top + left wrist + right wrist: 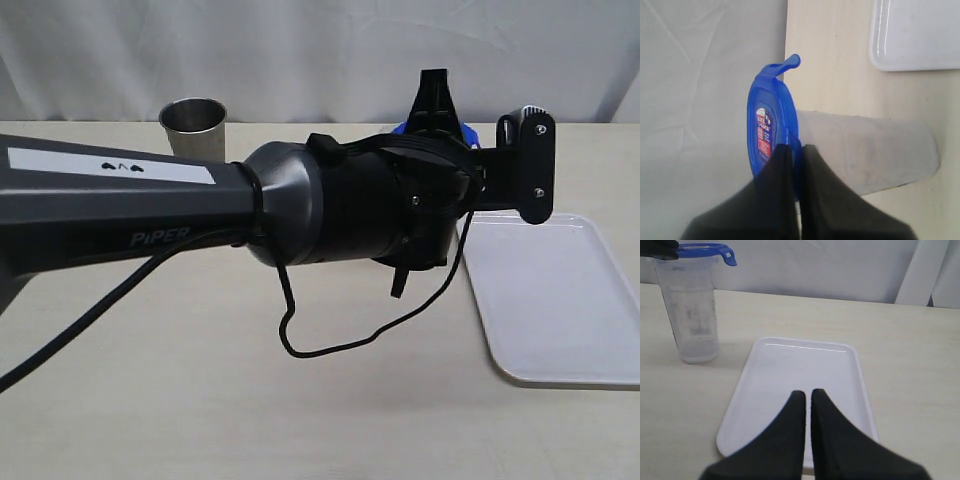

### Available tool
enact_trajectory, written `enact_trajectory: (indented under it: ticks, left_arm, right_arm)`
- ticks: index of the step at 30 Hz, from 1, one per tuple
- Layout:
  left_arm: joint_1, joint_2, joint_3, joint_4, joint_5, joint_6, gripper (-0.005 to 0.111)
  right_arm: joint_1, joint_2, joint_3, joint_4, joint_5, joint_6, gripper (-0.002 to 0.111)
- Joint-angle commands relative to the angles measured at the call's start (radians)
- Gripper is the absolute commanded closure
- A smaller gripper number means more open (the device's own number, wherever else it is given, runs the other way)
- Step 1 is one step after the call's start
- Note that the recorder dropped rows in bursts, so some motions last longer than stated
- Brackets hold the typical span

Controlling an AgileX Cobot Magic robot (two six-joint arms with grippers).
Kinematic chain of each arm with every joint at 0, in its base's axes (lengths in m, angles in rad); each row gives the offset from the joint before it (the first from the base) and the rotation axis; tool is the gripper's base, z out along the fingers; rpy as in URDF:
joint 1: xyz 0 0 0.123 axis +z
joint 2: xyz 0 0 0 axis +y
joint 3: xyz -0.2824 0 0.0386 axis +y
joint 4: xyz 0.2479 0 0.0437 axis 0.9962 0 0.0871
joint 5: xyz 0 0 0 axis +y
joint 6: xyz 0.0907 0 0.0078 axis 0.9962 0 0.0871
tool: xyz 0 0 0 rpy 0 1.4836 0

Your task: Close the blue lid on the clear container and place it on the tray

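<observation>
The clear container (690,315) stands upright on the table beside the tray (800,385), with the blue lid (700,250) lying on its rim. One lid flap sticks outward. In the left wrist view my left gripper (796,147) is shut on the edge of the blue lid (767,125), and the clear container (865,150) extends beyond it. In the exterior view my left arm hides the container, and only slivers of the blue lid (465,133) show. My right gripper (807,392) hovers over the tray's near end, shut and holding nothing.
A tapered steel cup (193,125) stands at the back left of the table. The white tray (560,300) lies at the right, with nothing on it. A black cable (330,345) hangs under my left arm. A white curtain backs the table.
</observation>
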Motion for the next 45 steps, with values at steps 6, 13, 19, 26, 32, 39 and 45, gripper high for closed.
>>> enact_trajectory:
  ticks: [6,13,19,26,32,39,45]
  left_arm:
    - [0.002,-0.013,0.003,0.039,0.042,0.013,0.107]
    - [0.002,-0.013,0.003,0.046,0.074,0.061,0.107]
    - [0.002,-0.013,0.003,0.044,0.074,0.071,0.107]
    - [0.002,-0.013,0.003,0.034,0.062,0.09,0.107]
    - [0.002,-0.013,0.003,0.034,0.034,0.078,0.107]
    - [0.0,-0.013,0.001,0.04,0.013,0.08,0.107]
    - [0.0,-0.013,0.001,0.073,0.033,0.082,0.107]
  right_arm:
    - [-0.007,-0.004,0.003,-0.006,-0.004,0.001,0.104]
    - [-0.007,-0.004,0.003,-0.003,-0.004,0.0,0.104]
    - [-0.007,-0.004,0.003,-0.003,-0.004,0.0,0.104]
    - [-0.007,-0.004,0.003,-0.003,-0.004,0.0,0.104]
    - [-0.007,-0.004,0.003,-0.003,-0.004,0.0,0.104]
    - [-0.007,-0.004,0.003,-0.003,-0.004,0.0,0.104]
    - [-0.007,-0.004,0.003,-0.003,-0.004,0.0,0.104]
